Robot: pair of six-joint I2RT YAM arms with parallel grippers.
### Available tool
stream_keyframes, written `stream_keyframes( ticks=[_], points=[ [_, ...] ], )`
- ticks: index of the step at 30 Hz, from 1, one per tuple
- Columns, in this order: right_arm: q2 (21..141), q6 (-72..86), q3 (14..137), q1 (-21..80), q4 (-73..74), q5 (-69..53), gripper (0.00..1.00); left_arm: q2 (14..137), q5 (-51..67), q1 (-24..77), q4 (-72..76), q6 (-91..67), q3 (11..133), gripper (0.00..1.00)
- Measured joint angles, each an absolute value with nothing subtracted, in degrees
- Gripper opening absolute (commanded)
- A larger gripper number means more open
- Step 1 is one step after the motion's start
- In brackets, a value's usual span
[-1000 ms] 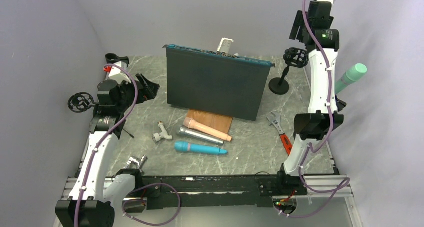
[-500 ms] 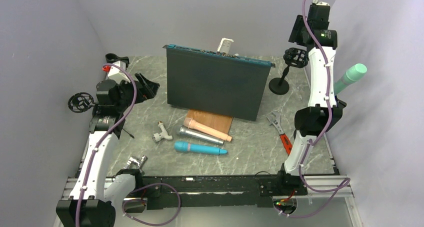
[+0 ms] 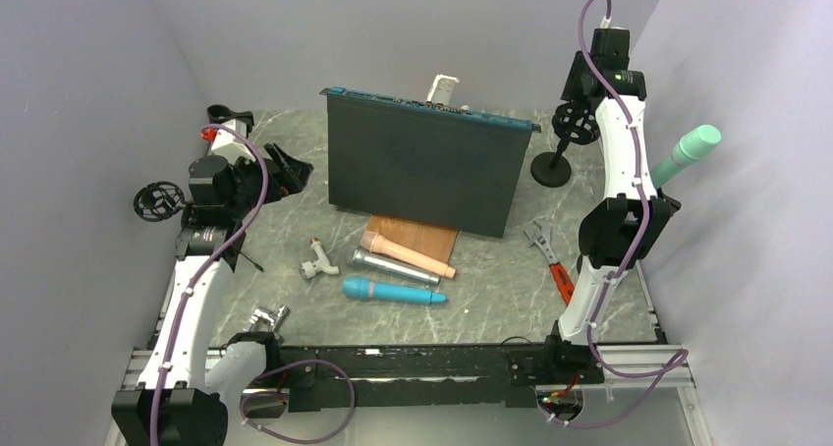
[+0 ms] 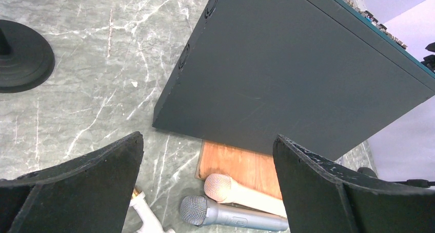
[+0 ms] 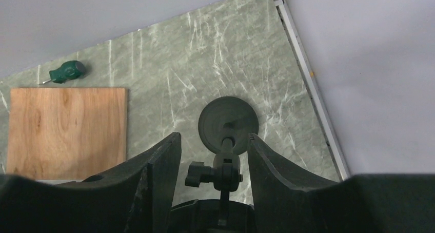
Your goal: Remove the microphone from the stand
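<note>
A mint-green microphone [image 3: 691,151] sticks up at the right wall; its stand is hidden behind my right arm. A black stand with a round base [image 3: 551,168] and an empty shock mount [image 3: 573,122] is at the back right. My right gripper [image 3: 582,107] is over that mount. In the right wrist view the gripper [image 5: 214,136] is partly open, with the mount ring [image 5: 218,212] and stand joint [image 5: 225,171] between its fingers above the base [image 5: 228,125]. My left gripper [image 3: 295,171] is wide open and empty, also in its wrist view [image 4: 208,136].
A dark box [image 3: 422,166] hangs mid-table above a wooden board [image 3: 417,235]. Pink [image 3: 408,254], silver [image 3: 393,266] and blue [image 3: 393,291] microphones lie in front, with a white fitting [image 3: 317,262] and a red-handled wrench [image 3: 550,254]. Another stand [image 3: 157,200] is at the far left.
My right arm has lowered and moved left onto the back-right stand's mount, which has shifted slightly. The left arm has not moved.
</note>
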State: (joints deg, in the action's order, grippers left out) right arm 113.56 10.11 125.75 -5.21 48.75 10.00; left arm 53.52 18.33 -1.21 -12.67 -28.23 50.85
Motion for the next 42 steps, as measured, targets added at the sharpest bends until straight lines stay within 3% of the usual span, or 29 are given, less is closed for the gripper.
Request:
stream_keyframes(
  ticks=[6,10,17,20,28,37,42],
  points=[
    [114.1,10.1,126.4,-5.3,48.0,10.1,0.53,53.5,18.4,-1.3,-12.7,-28.3,50.9,0.99],
    [114.9,10.3,127.5,-5.8,48.1,9.9,0.73,53.5,18.7,-1.3,-12.6,-28.3,50.9,0.99],
    [115.6,10.8,133.9,-6.5,52.1,9.7,0.95,54.1,19.4,-1.3,-12.2,-28.4,50.9,0.99],
    [114.5,11.0,135.0,-6.6,52.8,9.6,0.99,54.3,19.7,-1.4,-11.9,-28.4,50.8,0.99],
    [108.3,11.9,133.1,-6.8,56.9,7.8,0.94,54.3,20.3,-1.4,-11.4,-29.2,50.8,0.99],
    [92.6,13.4,118.3,-6.8,56.3,12.9,0.73,54.3,21.3,-1.4,-11.0,-29.7,50.6,0.99],
    [90.0,13.8,111.1,-6.9,55.8,14.0,0.64,54.3,21.8,-1.4,-10.6,-29.7,50.4,0.99]
  ],
)
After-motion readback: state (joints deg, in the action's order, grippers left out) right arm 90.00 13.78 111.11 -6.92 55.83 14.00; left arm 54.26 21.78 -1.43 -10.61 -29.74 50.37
